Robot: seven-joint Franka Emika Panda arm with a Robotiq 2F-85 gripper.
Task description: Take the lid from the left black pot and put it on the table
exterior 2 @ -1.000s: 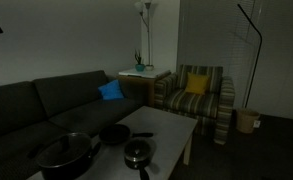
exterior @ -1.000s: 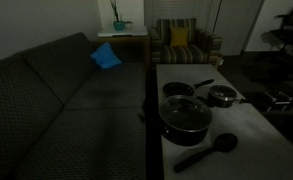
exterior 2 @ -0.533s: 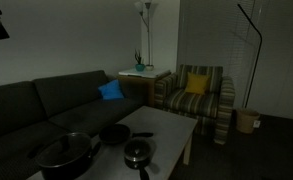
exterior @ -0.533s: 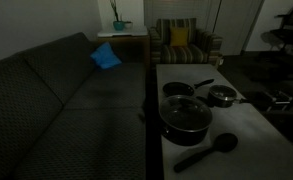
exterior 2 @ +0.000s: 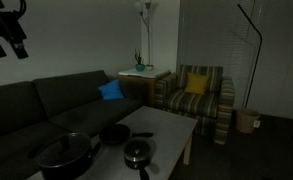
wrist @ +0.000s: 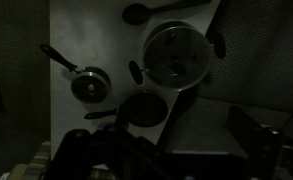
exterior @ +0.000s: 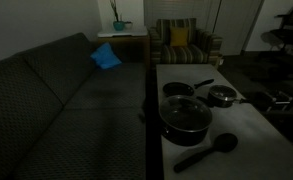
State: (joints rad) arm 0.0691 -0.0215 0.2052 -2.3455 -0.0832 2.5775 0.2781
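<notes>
The gripper (exterior 2: 8,38) hangs high in the upper corner, well apart from the bench (exterior 2: 174,127); its jaws are too dark to read. On the near end of the bench stands the left black pot (exterior 2: 72,166) with the lid (exterior 2: 66,150) on it, near a black pan (exterior 2: 114,133) and a small lidded saucepan (exterior 2: 137,154). Behind are a dark sofa (exterior 2: 46,100) with a blue cushion (exterior 2: 110,91) and a striped armchair (exterior 2: 216,105).

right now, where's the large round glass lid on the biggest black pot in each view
Exterior view: large round glass lid, lower centre.
Exterior view: the lid, bottom left.
Wrist view: the lid, upper right of centre.
Shared landmark: small lidded saucepan near it.
</notes>
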